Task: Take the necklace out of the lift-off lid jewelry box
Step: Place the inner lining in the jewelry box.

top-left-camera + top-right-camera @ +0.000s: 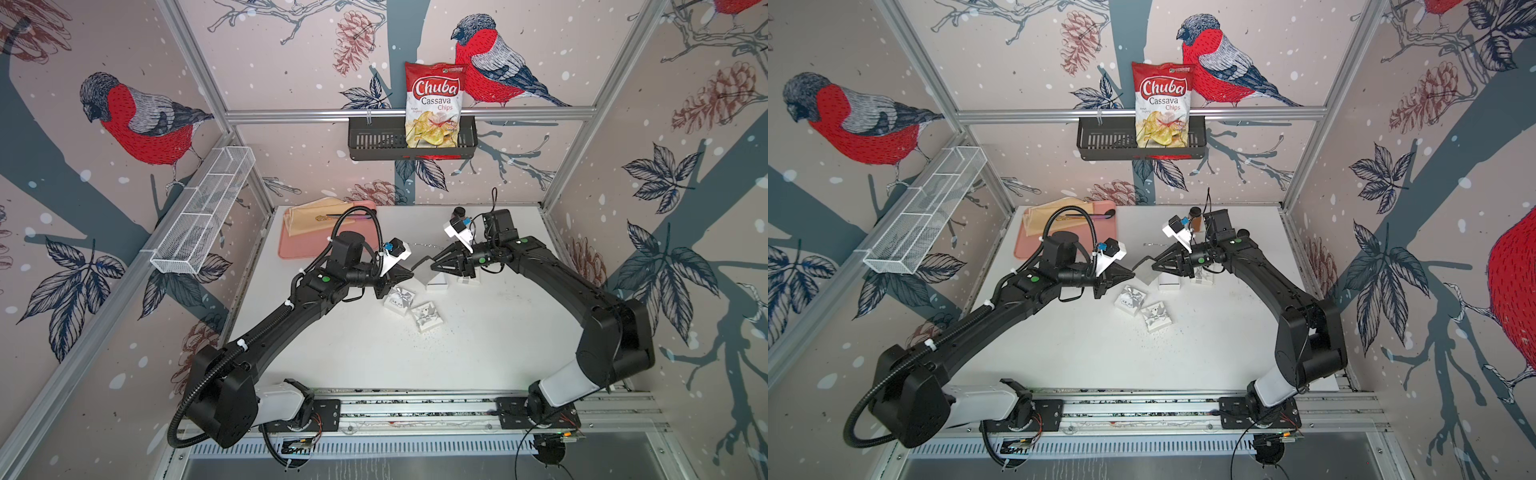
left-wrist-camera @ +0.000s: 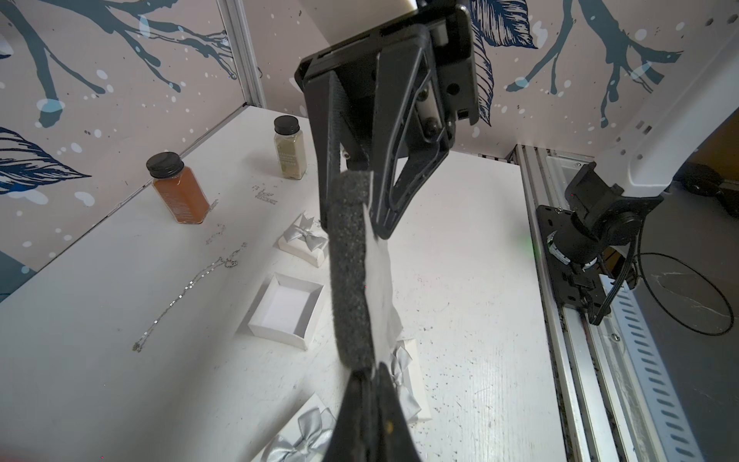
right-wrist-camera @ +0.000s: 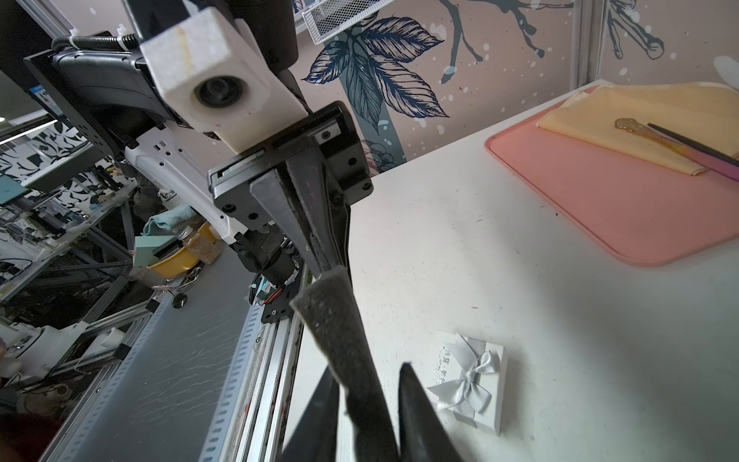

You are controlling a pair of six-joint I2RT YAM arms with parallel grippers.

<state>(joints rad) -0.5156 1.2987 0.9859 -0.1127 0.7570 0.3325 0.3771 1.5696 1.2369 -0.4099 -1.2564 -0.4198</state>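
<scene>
Seeing the necklace (image 2: pixel 188 286) lying stretched out on the white table (image 2: pixel 460 240), outside the box base (image 2: pixel 286 310). Finding that open base just beside it, white inside showing. Noting a grey foam pad (image 2: pixel 348 280) held up off the table near the base, spanning between both arms. Finding the left gripper (image 2: pixel 370 376) pinched tight on one end of the pad. Seeing the right gripper (image 3: pixel 368 372) straddling the other end, jaws narrow, a sliver of gap on one side; not managing to tell whether it is gripping. Noting a bow-topped white box (image 2: pixel 302 238) near the base, an amber jar (image 2: pixel 178 188) and a pale jar (image 2: pixel 290 148) beyond the necklace, and a pink tray (image 3: pixel 600 200) carrying a yellow cloth (image 3: pixel 640 108) at the table's far left corner.
</scene>
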